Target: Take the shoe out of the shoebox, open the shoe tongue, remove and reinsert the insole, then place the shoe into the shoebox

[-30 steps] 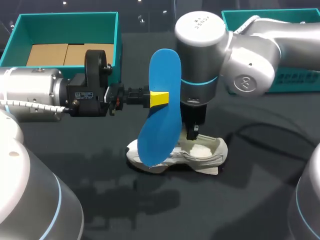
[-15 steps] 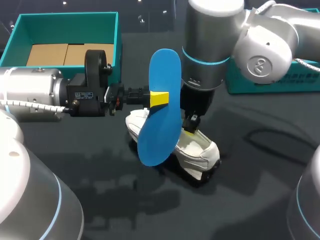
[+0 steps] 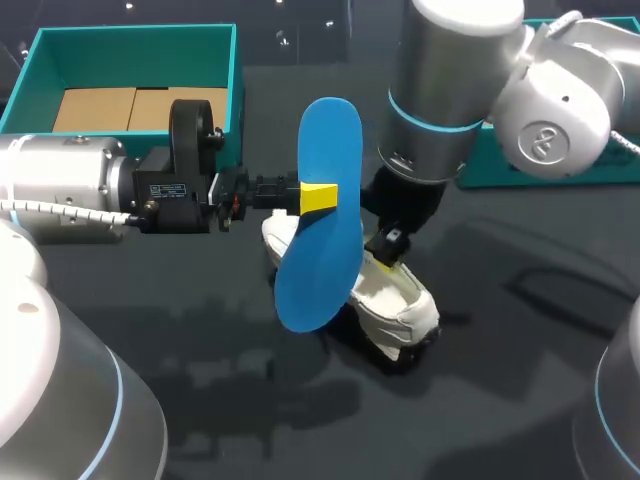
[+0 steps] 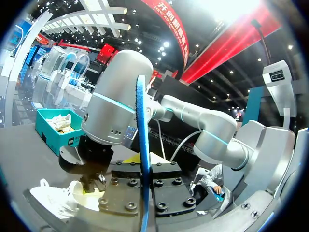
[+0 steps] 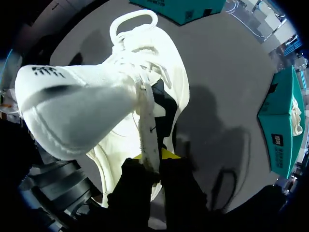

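Observation:
My left gripper (image 3: 318, 197) is shut on the blue insole (image 3: 322, 150) and holds it upright on its edge above the table's middle. In the left wrist view the insole (image 4: 141, 145) shows edge-on between the black fingers of the gripper (image 4: 143, 193). Behind and below the insole the white shoe (image 3: 398, 298) lies at an angle, partly hidden by it. My right gripper (image 3: 383, 252) comes down from the right and is shut on the shoe's opening rim. In the right wrist view the shoe (image 5: 96, 106) hangs tilted ahead of the gripper (image 5: 153, 166). I cannot tell whether it touches the table.
The open teal shoebox (image 3: 235, 70) with brown cardboard inside stands at the back left. A second teal box (image 3: 520, 165) sits at the back right, partly behind my right arm; it also shows as a teal box (image 5: 280, 121) in the right wrist view.
My right arm has shifted right and turned the shoe from lying crosswise to angled, its free end toward the back left. The left arm and insole have stayed put.

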Controlling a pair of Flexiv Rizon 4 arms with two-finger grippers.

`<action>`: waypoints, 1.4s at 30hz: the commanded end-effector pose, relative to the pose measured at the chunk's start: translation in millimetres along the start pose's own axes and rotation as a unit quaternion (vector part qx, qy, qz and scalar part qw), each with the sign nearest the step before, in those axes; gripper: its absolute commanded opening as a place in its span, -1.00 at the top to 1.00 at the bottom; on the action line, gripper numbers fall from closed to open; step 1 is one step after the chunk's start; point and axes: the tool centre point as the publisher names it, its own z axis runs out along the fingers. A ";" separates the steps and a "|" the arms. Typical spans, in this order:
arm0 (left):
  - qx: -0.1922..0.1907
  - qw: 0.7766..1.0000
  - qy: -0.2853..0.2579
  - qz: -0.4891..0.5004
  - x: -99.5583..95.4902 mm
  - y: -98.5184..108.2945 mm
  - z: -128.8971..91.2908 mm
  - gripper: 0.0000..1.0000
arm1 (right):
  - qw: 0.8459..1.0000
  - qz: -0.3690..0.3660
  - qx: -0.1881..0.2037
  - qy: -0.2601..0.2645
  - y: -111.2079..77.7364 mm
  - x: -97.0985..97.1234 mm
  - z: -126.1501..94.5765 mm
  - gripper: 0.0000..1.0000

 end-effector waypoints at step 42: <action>0.001 1.000 0.000 0.000 -0.5 0.9 2.3 1.00 | 0.942 0.331 -0.023 0.045 -15.1 -5.2 46.1 1.00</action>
